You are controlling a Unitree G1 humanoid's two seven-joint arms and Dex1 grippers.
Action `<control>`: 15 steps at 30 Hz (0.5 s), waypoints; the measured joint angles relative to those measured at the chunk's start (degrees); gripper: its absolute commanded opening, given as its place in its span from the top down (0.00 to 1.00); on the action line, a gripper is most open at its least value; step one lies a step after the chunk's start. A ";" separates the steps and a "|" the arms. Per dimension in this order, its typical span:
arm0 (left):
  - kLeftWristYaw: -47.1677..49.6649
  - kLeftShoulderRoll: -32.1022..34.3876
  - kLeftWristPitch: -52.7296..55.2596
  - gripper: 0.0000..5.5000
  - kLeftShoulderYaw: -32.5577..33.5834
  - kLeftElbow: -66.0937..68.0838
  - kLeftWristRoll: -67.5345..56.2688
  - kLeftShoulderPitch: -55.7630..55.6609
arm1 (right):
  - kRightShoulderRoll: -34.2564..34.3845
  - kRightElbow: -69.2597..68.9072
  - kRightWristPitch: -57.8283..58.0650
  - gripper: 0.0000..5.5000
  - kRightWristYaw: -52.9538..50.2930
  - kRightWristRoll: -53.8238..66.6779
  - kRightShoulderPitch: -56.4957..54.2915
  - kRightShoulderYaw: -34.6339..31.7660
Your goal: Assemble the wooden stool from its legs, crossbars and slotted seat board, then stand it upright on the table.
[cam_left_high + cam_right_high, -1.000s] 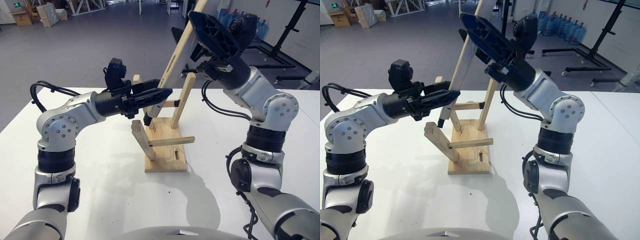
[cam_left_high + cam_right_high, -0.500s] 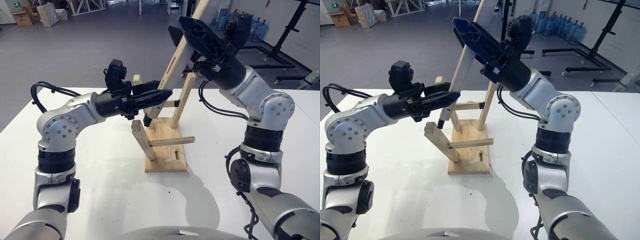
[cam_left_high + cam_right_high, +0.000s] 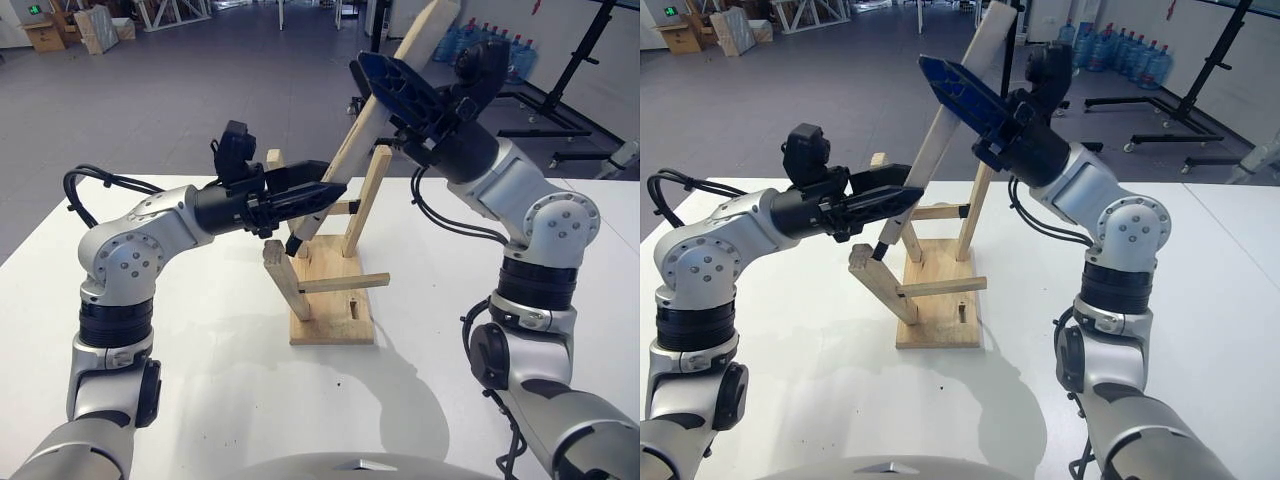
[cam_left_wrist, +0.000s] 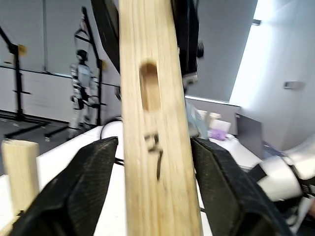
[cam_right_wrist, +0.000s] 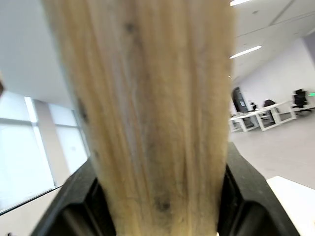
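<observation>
The slotted seat board (image 3: pixel 325 327) lies flat on the white table. Two upright legs (image 3: pixel 365 200), a leaning leg (image 3: pixel 287 280) and two crossbars (image 3: pixel 345 283) rise from it. Above it a long wooden leg (image 3: pixel 347 155) with a slot (image 4: pixel 149 91) slants up to the right, its dark lower tip close over the leaning leg's top. My left gripper (image 3: pixel 325 190) is opening around its lower part, fingers (image 4: pixel 93 191) on both sides. Higher up, my right gripper (image 3: pixel 385 85) is shut on the same leg (image 5: pixel 157 123).
The white table (image 3: pixel 200 350) stretches wide on both sides of the stool, its far edge just behind the stool. Beyond lies open grey floor with black stands (image 3: pixel 560 100) and water bottles (image 3: pixel 1130 50) at the back right.
The long leg's upper end has leaned further to the right with my right gripper. Its lower end and my left gripper have hardly moved.
</observation>
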 measured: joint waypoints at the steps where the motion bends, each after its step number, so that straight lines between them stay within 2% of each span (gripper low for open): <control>1: 0.60 -0.38 -0.44 0.41 0.18 0.24 0.16 -0.09 | -0.04 -0.07 -0.42 0.62 0.35 -0.41 0.40 0.00; 5: 6.31 -2.74 -2.89 0.31 3.58 2.50 0.38 -2.97 | -0.50 -0.17 -2.70 0.63 2.29 -3.93 1.26 -0.09; 7: 10.51 -3.79 -3.87 0.25 7.29 2.99 -1.35 -6.02 | -2.42 0.35 -5.09 0.63 4.72 -7.55 1.78 -0.78; 12: 19.60 -3.35 -3.72 0.12 15.40 1.33 -8.42 -6.96 | -10.25 0.83 -13.19 0.63 14.30 -18.09 7.43 -3.52; 15: 26.00 -1.57 -3.30 0.03 20.10 -0.94 -11.66 -3.24 | -14.78 0.40 -17.17 0.63 20.86 -23.68 13.83 -4.98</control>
